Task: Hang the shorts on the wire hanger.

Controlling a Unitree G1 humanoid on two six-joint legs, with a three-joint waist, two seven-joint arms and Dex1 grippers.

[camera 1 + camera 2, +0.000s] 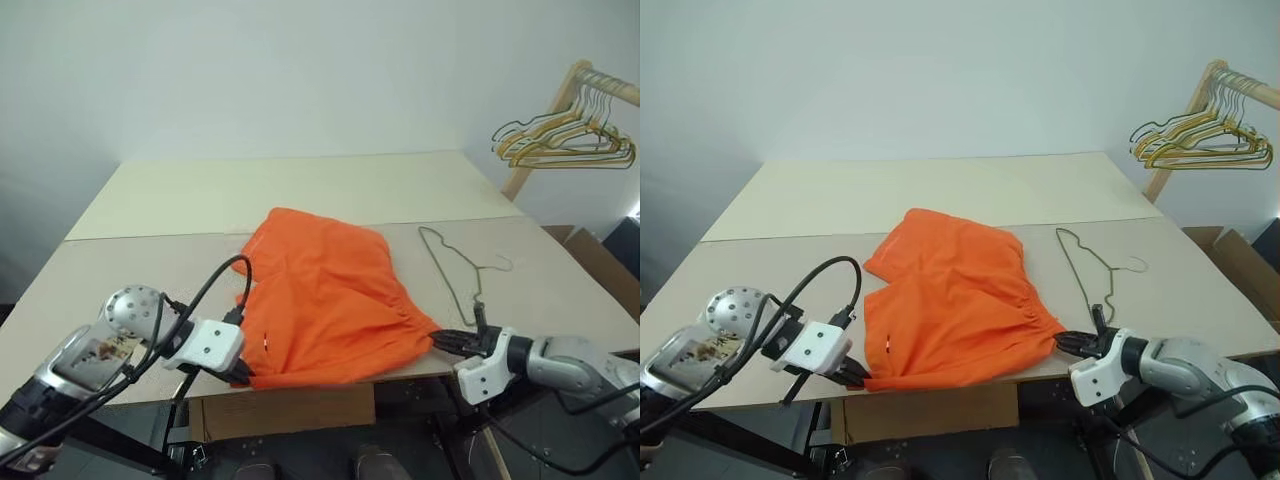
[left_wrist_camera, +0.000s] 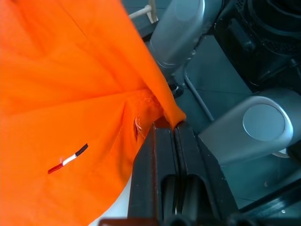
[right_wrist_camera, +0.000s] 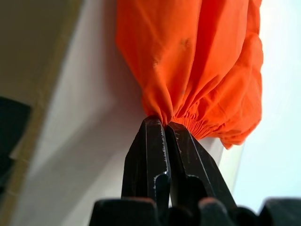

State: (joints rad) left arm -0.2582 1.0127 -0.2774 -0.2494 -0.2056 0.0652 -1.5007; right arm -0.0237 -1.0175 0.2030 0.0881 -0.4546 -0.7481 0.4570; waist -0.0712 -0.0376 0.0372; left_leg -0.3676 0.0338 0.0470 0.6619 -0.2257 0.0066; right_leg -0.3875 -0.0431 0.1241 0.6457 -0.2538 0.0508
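The bright orange shorts (image 1: 325, 300) lie spread over the near part of the table, their gathered waistband along the right side. My left gripper (image 1: 243, 374) is shut on the shorts' near-left corner (image 2: 167, 117) at the table's front edge. At the near-right corner, my right gripper (image 1: 440, 340) is shut on the waistband (image 3: 162, 115). The thin dark wire hanger (image 1: 452, 268) lies flat on the table just right of the shorts, its hook pointing right.
The table (image 1: 300, 190) is two pale boards joined one behind the other. A wooden rack (image 1: 560, 100) with bunched yellow and pale hangers (image 1: 565, 140) stands at the far right. A cardboard box (image 1: 285, 410) sits under the table's front edge.
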